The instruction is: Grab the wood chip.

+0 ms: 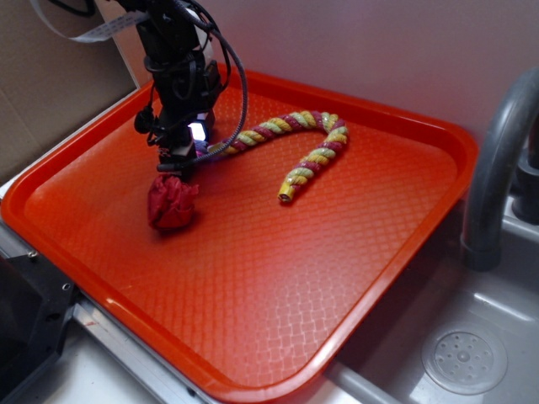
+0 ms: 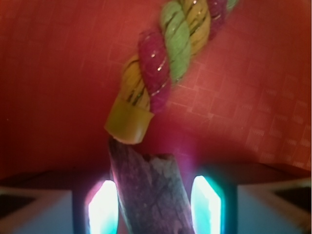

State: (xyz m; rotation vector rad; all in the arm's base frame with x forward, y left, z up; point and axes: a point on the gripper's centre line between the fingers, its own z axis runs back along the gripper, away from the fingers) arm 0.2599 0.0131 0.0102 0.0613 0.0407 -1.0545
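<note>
In the wrist view the wood chip (image 2: 151,192), a dark brown-grey sliver, stands between my gripper's (image 2: 155,204) two lit pads and fills the gap; both pads touch its sides. Its far tip lies next to the yellow end of the yellow-and-maroon twisted rope (image 2: 161,68). In the exterior view my gripper (image 1: 174,162) is down low over the orange tray (image 1: 278,286), just behind the red wrinkly ball (image 1: 173,202) and at the left end of the rope (image 1: 295,139). The chip itself is hidden by the fingers there.
The tray rim (image 1: 459,160) runs close to a grey faucet pipe (image 1: 493,177) and a sink with a drain (image 1: 463,360) at the right. A brown cardboard wall (image 1: 50,84) stands at the back left.
</note>
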